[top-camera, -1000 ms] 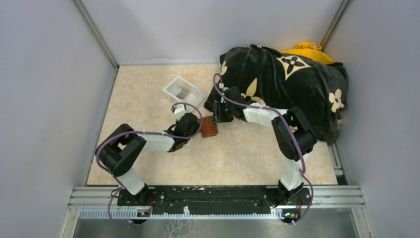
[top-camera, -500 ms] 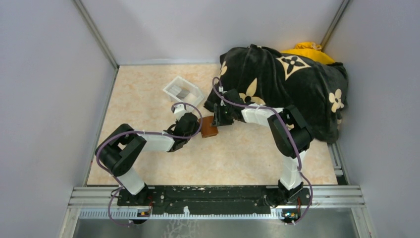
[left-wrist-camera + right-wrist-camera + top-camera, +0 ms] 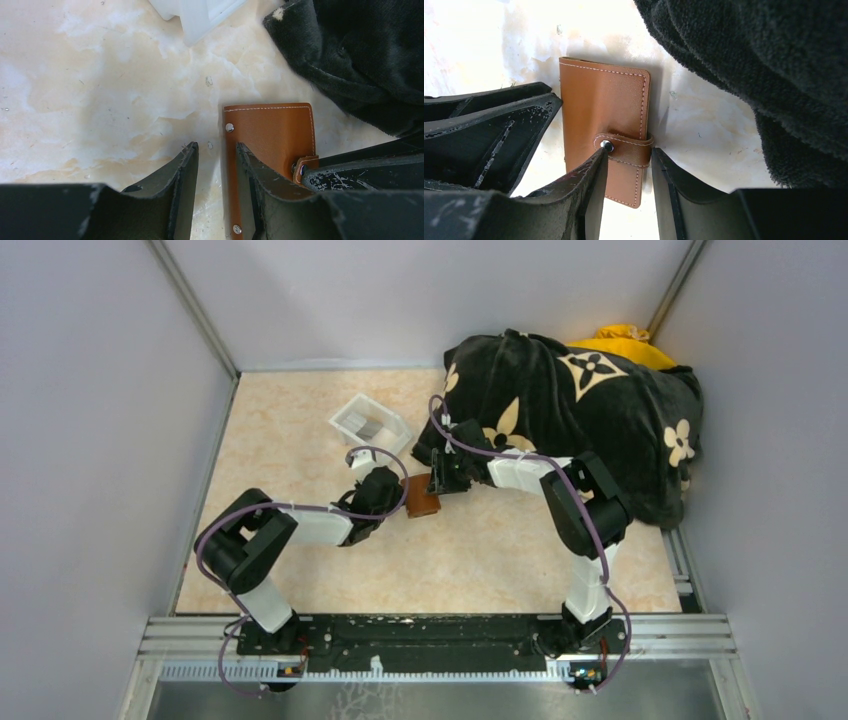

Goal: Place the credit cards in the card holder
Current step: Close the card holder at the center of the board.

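Observation:
The card holder (image 3: 421, 498) is a closed brown leather wallet lying flat on the table between my two grippers. My left gripper (image 3: 216, 146) is open and straddles the wallet's riveted edge: one finger (image 3: 184, 167) is over the table and the other rests on the leather (image 3: 272, 132). My right gripper (image 3: 628, 152) is open around the snap strap (image 3: 629, 147). One of its fingertips (image 3: 596, 165) touches the snap, and the other stands at the wallet's outer edge. The credit cards show only as a greyish shape (image 3: 371, 427) inside the clear tray.
The clear plastic tray (image 3: 352, 412) stands behind the left gripper, and its corner (image 3: 200, 17) shows in the left wrist view. A black blanket with cream flowers (image 3: 580, 410) is heaped at the back right, close to the wallet (image 3: 764, 65). Something yellow (image 3: 620, 340) lies behind it.
The right arm has shifted a little to the left, and its gripper stays at the wallet. The left arm and the wallet have barely moved.

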